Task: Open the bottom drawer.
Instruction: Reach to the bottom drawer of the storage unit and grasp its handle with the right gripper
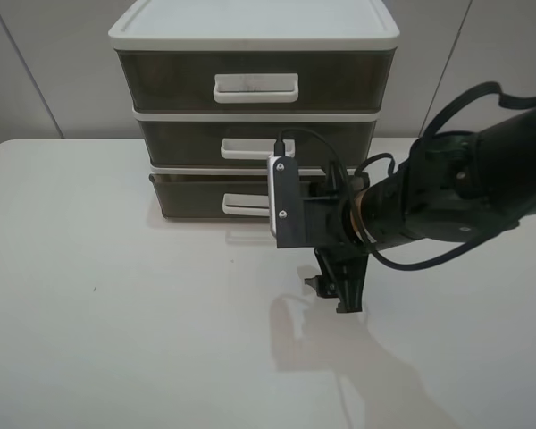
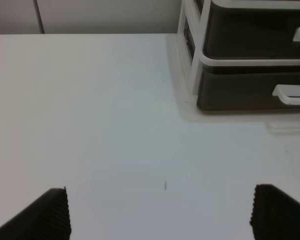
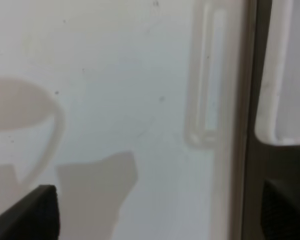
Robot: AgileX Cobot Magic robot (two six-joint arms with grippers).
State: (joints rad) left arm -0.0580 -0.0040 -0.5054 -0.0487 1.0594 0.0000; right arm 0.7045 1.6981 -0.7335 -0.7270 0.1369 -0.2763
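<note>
The bottom drawer (image 1: 192, 198) is the lowest smoky brown tier of the three-drawer unit, and its front sits about level with the drawers above. Its small white loop handle (image 1: 244, 206) is partly hidden behind my right wrist. My right gripper (image 1: 339, 288) is open and empty. It points down at the table, in front of the drawer and to the right of the handle, touching neither. In the right wrist view the handle (image 3: 282, 85) lies ahead of the open gripper (image 3: 157, 215). My left gripper (image 2: 162, 215) is open and empty, far from the drawer (image 2: 240, 90).
The middle drawer (image 1: 188, 138) and the taller top drawer (image 1: 170, 80) stack above, under a white lid. The unit stands at the back of a white table (image 1: 116, 340). My right arm (image 1: 464, 192) stretches in from the right. A grey wall is behind.
</note>
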